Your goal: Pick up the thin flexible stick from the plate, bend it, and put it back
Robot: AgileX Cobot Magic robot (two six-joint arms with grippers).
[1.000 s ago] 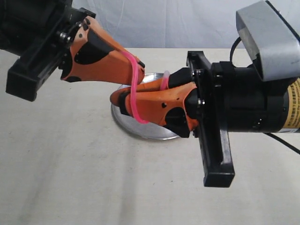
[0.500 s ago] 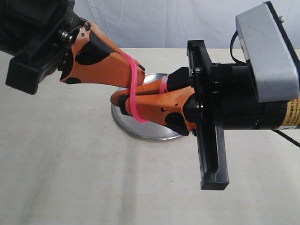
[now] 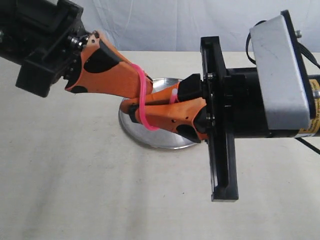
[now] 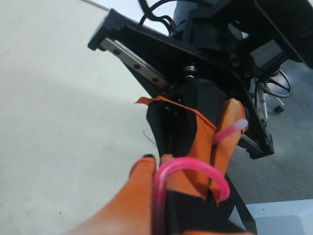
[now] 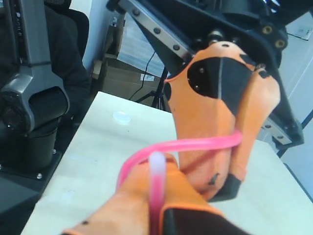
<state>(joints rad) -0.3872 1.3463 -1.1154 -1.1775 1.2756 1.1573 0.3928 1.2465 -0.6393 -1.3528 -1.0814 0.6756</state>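
The thin flexible stick (image 3: pixel 143 107) is bright pink and bent into a tight loop, held in the air above the plate (image 3: pixel 150 138). My left gripper (image 3: pixel 148 80) reaches in from the upper left, shut on one part of it. My right gripper (image 3: pixel 125 107) comes from the right, shut on the other part. The orange fingers of the two grippers cross close together. In the left wrist view the stick (image 4: pixel 188 164) arcs over the left gripper (image 4: pixel 159 161). In the right wrist view a pale tip of the stick (image 5: pixel 156 164) pokes past the right gripper (image 5: pixel 161 164).
The steel plate lies on a beige table (image 3: pixel 75 190) with a pale backdrop behind it. A small clear disc (image 5: pixel 121 116) lies on the table. The bulky black right wrist (image 3: pixel 220 120) hangs just right of the plate.
The two grippers have barely moved and the right wrist has turned a little. The pink loop between them looks about the same.
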